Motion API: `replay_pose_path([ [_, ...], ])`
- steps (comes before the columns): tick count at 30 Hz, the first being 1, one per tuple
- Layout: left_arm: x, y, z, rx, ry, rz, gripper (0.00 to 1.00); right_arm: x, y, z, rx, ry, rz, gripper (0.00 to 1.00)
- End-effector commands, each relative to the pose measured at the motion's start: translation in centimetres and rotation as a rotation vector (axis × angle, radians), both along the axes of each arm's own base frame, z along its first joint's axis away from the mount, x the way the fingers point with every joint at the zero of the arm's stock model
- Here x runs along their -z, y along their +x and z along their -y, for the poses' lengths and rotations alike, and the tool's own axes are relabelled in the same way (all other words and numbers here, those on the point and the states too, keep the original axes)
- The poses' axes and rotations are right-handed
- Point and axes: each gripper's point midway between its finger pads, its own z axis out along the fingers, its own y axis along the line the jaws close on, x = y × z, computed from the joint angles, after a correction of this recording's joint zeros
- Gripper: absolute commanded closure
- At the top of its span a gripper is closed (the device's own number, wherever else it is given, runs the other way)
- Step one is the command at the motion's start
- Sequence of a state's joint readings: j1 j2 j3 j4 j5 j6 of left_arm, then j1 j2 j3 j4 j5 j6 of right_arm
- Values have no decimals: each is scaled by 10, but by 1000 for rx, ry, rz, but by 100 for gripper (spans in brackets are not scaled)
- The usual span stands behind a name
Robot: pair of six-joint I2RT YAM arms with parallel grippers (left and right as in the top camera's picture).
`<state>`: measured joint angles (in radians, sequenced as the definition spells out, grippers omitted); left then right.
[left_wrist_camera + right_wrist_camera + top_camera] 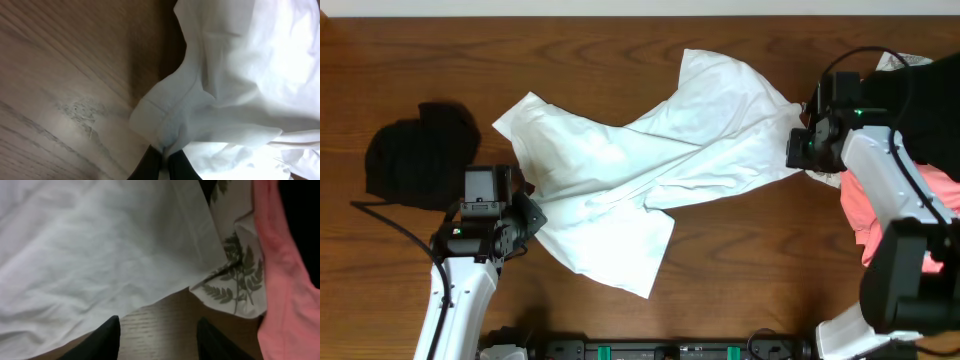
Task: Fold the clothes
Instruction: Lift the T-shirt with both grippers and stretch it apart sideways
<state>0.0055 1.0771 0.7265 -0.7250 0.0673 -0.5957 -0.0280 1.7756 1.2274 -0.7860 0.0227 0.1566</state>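
A white shirt [650, 170] lies crumpled across the middle of the wooden table. My left gripper [525, 215] is at its left edge and is shut on a fold of the white cloth [167, 127]; its fingertips [164, 157] pinch the fabric. My right gripper [800, 150] is open and empty at the shirt's right edge. In the right wrist view its fingers [157, 332] hover over bare wood just beside the shirt's hem [100, 260].
A black garment [415, 150] lies bunched at the far left. At the right edge lie a pink garment [880, 215], a leaf-printed cloth [235, 265] and a dark cloth [930, 100]. The wooden table [740, 260] shows bare at the front.
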Motion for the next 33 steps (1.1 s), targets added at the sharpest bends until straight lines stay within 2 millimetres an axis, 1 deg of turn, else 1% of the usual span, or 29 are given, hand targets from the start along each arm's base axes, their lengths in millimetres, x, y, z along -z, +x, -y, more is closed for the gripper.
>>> replay_pose_path([
  [1, -1, 0, -8, 4, 43, 3, 94, 19, 4, 6, 18, 3, -33, 50],
  [4, 0, 0, -8, 5, 43, 0, 94, 32, 8, 8, 23, 3, -42, 46],
  [6, 0, 0, -7, 5, 42, -2, 94, 36, 11, 8, 24, 1, -38, 43],
  [9, 0, 0, -7, 5, 42, -2, 94, 40, 17, 11, 30, -1, -21, 37],
  [12, 0, 0, -7, 5, 42, -2, 94, 44, 20, 14, 38, 2, -16, 34],
  [15, 0, 0, -7, 5, 42, -2, 94, 50, 20, 13, 37, 6, -23, 34],
  [18, 0, 0, -7, 5, 42, -2, 94, 58, 20, 11, 33, 18, -38, 36],
  [20, 0, 0, -7, 5, 42, -2, 94, 65, 19, 8, 31, 35, -51, 42],
  [21, 0, 0, -7, 5, 42, -2, 94, 66, 18, 7, 29, 42, -55, 50],
  [22, 0, 0, -7, 5, 42, -2, 94, 70, 17, 7, 29, 42, -65, 59],
  [23, 0, 0, -7, 5, 42, -2, 94, 71, 17, 6, 28, 47, -68, 78],
  [24, 0, 0, -7, 5, 42, -2, 94, 72, 16, 5, 28, 50, -72, 94],
  [25, 0, 0, -7, 5, 42, -2, 94, 72, 16, 5, 27, 53, -74, 99],
  [28, 0, 0, -7, 5, 42, -1, 94, 67, 18, 4, 26, 55, -60, 99],
  [30, 0, 0, -7, 5, 42, 0, 94, 56, 21, 5, 26, 54, -35, 99],
  [33, -5, 4, -5, 43, 43, 16, 94, 22, 30, 5, 23, 50, 35, 99],
])
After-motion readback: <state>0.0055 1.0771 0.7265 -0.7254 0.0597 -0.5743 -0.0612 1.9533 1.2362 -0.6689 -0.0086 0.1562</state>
